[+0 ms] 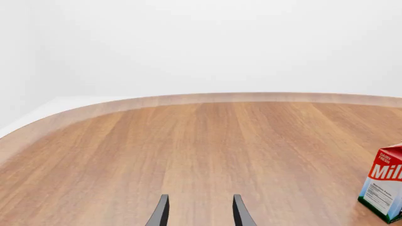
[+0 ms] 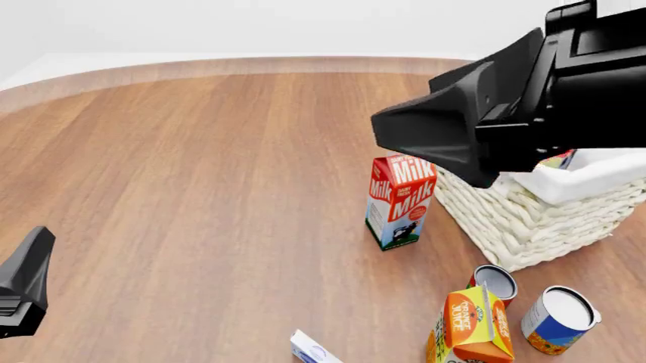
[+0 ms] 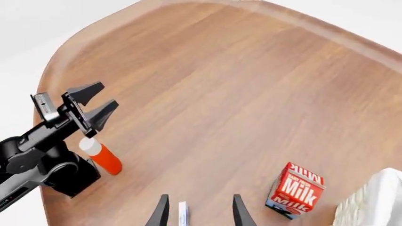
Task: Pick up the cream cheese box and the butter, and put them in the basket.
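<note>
The cream cheese box (image 2: pixel 312 350), small and white with blue markings, lies at the near table edge; it also shows in the right wrist view (image 3: pixel 182 214), far below the gap between the fingers. My right gripper (image 3: pixel 199 214) is open and empty, held high, and its black body (image 2: pixel 504 98) hangs beside the basket (image 2: pixel 515 219). A small red-and-yellow patch (image 2: pixel 558 159) shows inside the basket behind the arm; I cannot tell if it is the butter. My left gripper (image 1: pixel 199 213) is open and empty, low at the near left (image 3: pixel 94 101).
A red-and-white milk carton (image 2: pixel 400 200) stands just left of the basket. An orange juice carton (image 2: pixel 470 325) and two cans (image 2: pixel 492 281) (image 2: pixel 560 318) stand at the near right. A red bottle with a white cap (image 3: pixel 102 155) stands by the left arm.
</note>
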Robot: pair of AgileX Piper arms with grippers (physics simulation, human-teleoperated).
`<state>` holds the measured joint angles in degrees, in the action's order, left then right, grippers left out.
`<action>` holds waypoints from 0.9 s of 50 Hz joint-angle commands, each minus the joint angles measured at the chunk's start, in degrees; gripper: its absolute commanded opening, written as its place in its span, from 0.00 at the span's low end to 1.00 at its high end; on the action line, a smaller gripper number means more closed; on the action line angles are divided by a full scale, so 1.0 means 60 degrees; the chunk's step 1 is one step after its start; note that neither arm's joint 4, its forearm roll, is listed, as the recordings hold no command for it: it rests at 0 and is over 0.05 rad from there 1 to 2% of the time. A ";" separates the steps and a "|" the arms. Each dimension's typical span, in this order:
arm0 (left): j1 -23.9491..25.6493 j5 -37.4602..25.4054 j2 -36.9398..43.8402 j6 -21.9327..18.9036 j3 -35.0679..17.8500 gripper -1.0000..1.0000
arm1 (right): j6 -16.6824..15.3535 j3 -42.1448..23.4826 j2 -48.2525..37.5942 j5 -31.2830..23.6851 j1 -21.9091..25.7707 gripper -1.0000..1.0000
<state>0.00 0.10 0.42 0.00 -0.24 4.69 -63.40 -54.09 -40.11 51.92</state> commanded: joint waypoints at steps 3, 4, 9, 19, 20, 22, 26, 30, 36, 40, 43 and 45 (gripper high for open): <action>0.0000 0.0000 0.0000 0.0000 0.0000 1.00 | -0.0058 -0.0030 -0.0607 0.0281 0.0642 1.00; 0.0000 0.0000 0.0000 0.0000 0.0000 1.00 | -0.0059 -0.0015 -0.0638 0.0304 0.0659 1.00; 0.0000 0.0000 0.0000 0.0000 0.0000 1.00 | 0.0001 0.0160 -0.0817 0.0485 0.0809 1.00; 0.0000 0.0000 0.0000 0.0000 0.0000 1.00 | 0.0300 0.0771 -0.1034 0.0980 0.0972 1.00; 0.0000 0.0000 0.0000 0.0000 0.0000 1.00 | 0.0306 0.0834 -0.1037 0.1029 0.0975 1.00; 0.0000 0.0000 0.0000 0.0000 0.0000 1.00 | 0.0397 0.0936 -0.1072 0.1105 0.0988 1.00; 0.0000 0.0000 0.0000 0.0000 0.0000 1.00 | 0.0518 0.1242 -0.1176 0.1301 0.1001 1.00; 0.0000 0.0000 0.0000 0.0000 0.0000 1.00 | 0.0488 0.1380 -0.1298 0.1356 0.0995 1.00; 0.0000 0.0000 0.0000 0.0000 0.0000 1.00 | 0.0249 0.1470 -0.1708 0.1307 0.1057 1.00; 0.0000 0.0000 0.0000 0.0000 0.0000 1.00 | 0.0046 0.1551 -0.1946 0.1323 0.1041 1.00; 0.0000 0.0000 0.0000 0.0000 0.0000 1.00 | -0.0006 0.1598 -0.2076 0.1287 0.1025 1.00; 0.0000 0.0000 0.0000 0.0000 0.0000 1.00 | -0.0063 0.1623 -0.2125 0.1280 0.1013 1.00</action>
<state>0.00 0.10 0.42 0.00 -0.24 5.51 -54.98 -64.29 -32.64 57.90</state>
